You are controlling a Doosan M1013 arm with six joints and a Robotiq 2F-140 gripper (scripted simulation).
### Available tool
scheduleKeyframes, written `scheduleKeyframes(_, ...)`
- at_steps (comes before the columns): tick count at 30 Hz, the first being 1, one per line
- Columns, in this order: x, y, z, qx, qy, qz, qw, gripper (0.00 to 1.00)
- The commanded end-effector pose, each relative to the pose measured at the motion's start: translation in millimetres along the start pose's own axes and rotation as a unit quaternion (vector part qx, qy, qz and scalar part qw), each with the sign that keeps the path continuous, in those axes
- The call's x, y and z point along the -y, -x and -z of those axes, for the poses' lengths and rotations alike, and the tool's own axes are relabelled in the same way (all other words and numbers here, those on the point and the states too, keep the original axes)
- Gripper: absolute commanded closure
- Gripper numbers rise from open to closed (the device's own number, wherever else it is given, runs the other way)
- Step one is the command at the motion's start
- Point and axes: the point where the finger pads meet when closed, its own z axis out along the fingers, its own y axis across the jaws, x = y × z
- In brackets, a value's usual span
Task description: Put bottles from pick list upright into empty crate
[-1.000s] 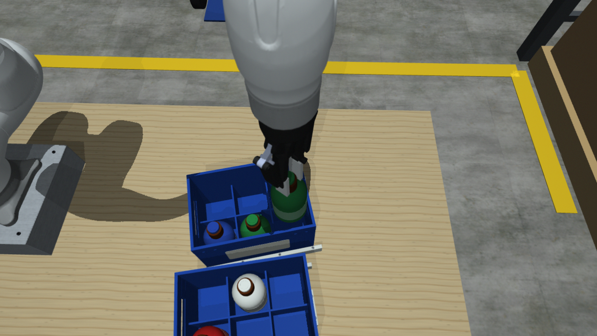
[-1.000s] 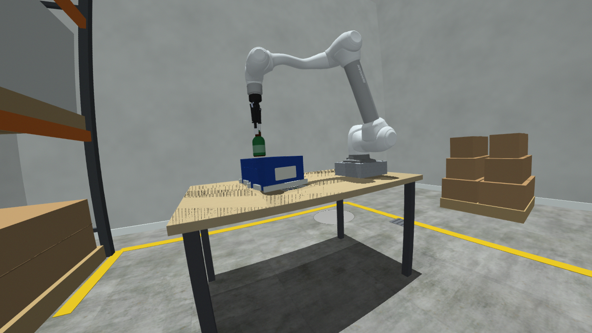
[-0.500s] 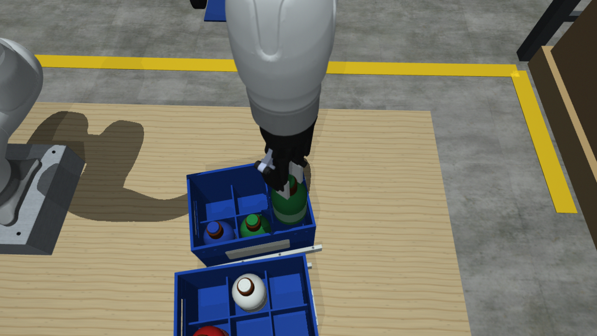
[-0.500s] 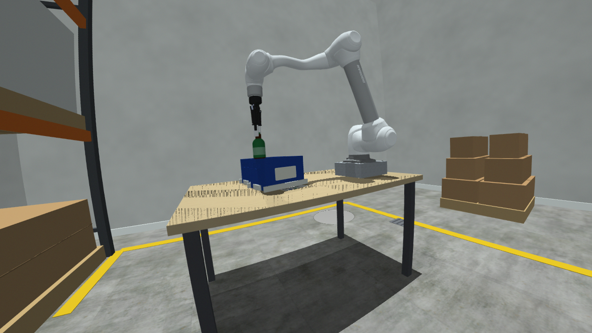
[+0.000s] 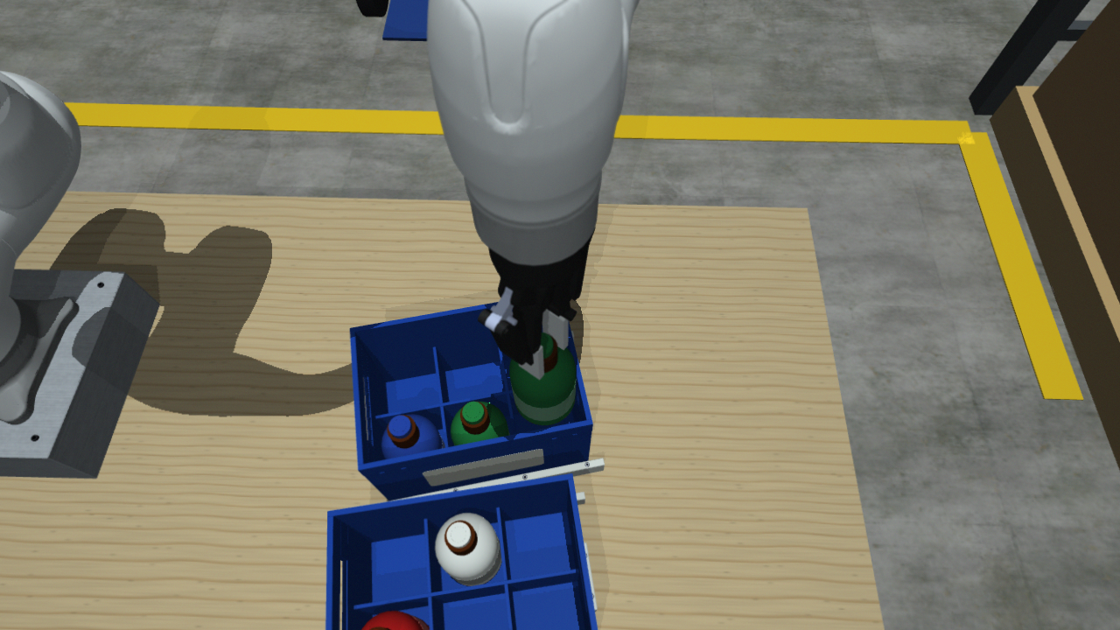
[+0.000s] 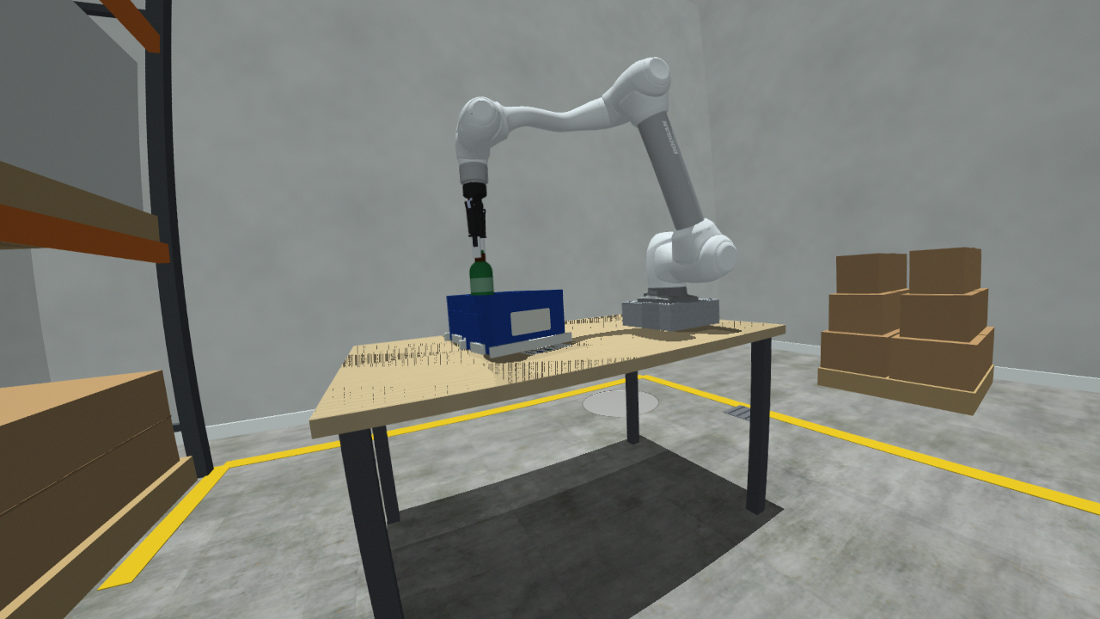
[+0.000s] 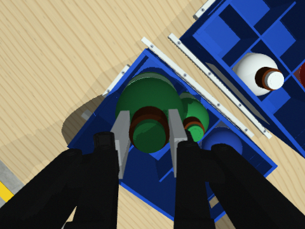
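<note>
My gripper (image 5: pixel 540 353) is shut on the neck of a green bottle (image 5: pixel 543 388) and holds it upright over the right end cell of the far blue crate (image 5: pixel 470 399). In the side view the green bottle (image 6: pixel 481 278) hangs with its base about level with the crate rim. The wrist view shows the fingers on both sides of its brown neck (image 7: pixel 149 124). In that crate stand a blue bottle (image 5: pixel 407 435) and a second green bottle (image 5: pixel 478 421). The near crate holds a white bottle (image 5: pixel 467 546) and a red bottle (image 5: pixel 394 622). I cannot make out the pick list.
A thin white strip (image 5: pixel 516 476) lies between the two crates, which stand close together. The arm's grey base (image 5: pixel 54 375) stands at the table's left. The far crate's back left cell is empty. Cardboard boxes (image 6: pixel 907 323) stand on the floor away from the table.
</note>
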Motion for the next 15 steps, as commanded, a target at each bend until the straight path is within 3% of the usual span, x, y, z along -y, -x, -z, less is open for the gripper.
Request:
scheduleKeyframes(1,0.0,0.0,-1.9,0.000,0.000,0.000,1.000,1.00)
scheduleKeyframes(15,-0.1,0.0,-13.9,0.000,0.000,0.000,1.000,1.00)
